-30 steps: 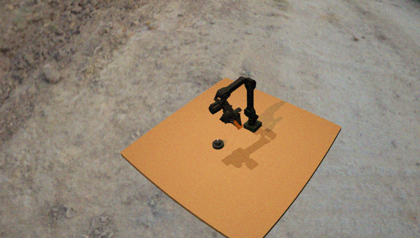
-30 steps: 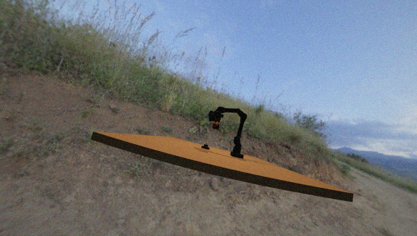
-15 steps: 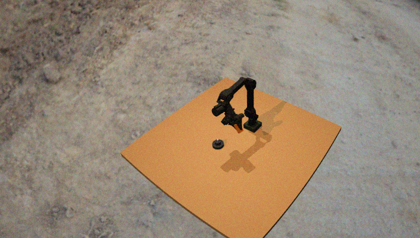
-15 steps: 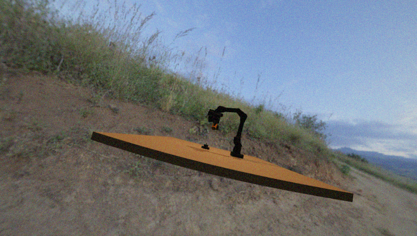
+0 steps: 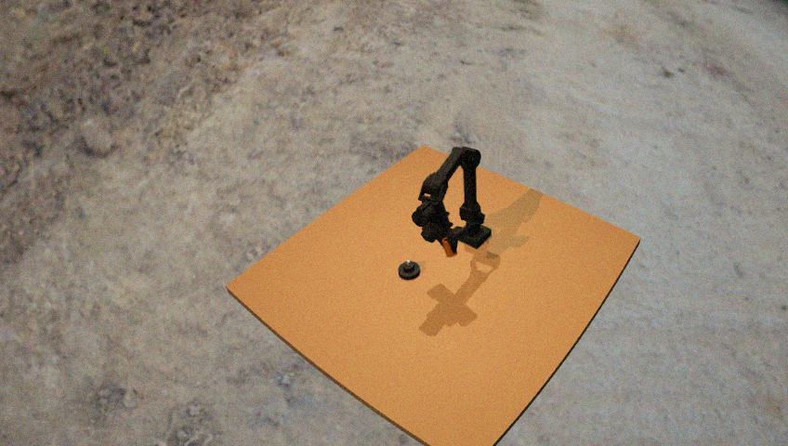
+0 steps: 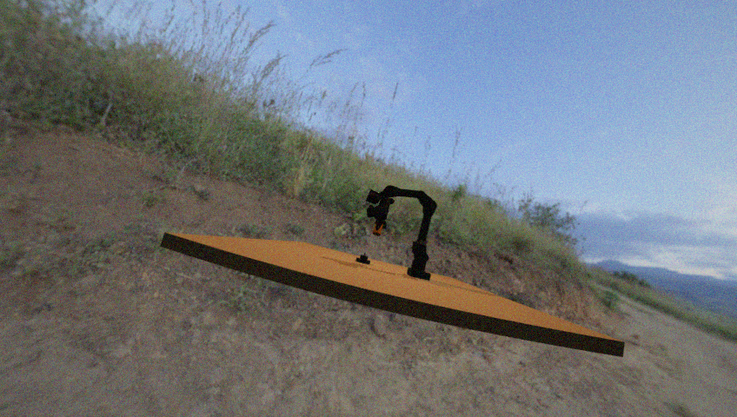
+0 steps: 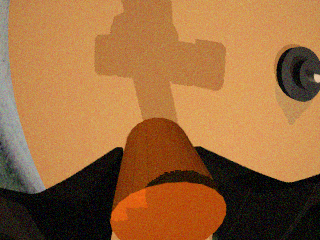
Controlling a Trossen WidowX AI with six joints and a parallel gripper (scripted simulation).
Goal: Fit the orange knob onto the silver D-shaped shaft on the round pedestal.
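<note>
The orange knob [image 5: 449,248] [image 6: 378,228] [image 7: 162,150] is held in the air, tilted in the top view. My gripper [image 5: 449,245] [image 6: 379,227] [image 7: 158,154] is shut on it, with one dark finger on each side in the wrist view. The dark round pedestal [image 5: 409,271] [image 6: 362,260] [image 7: 292,82] stands on the board, lower than the knob and off to its side. The silver shaft [image 5: 408,261] [image 7: 317,78] sticks up from its middle and is cut by the right edge of the wrist view. The shaft's flat side cannot be made out. The knob's hole is hidden.
The orange board [image 5: 342,309] [image 6: 289,258] [image 7: 60,100] carries the pedestal and the arm's base [image 5: 475,236] [image 6: 419,274]. The arm's shadow [image 5: 450,309] [image 7: 155,60] falls on the board beside the pedestal. Rough ground surrounds the board.
</note>
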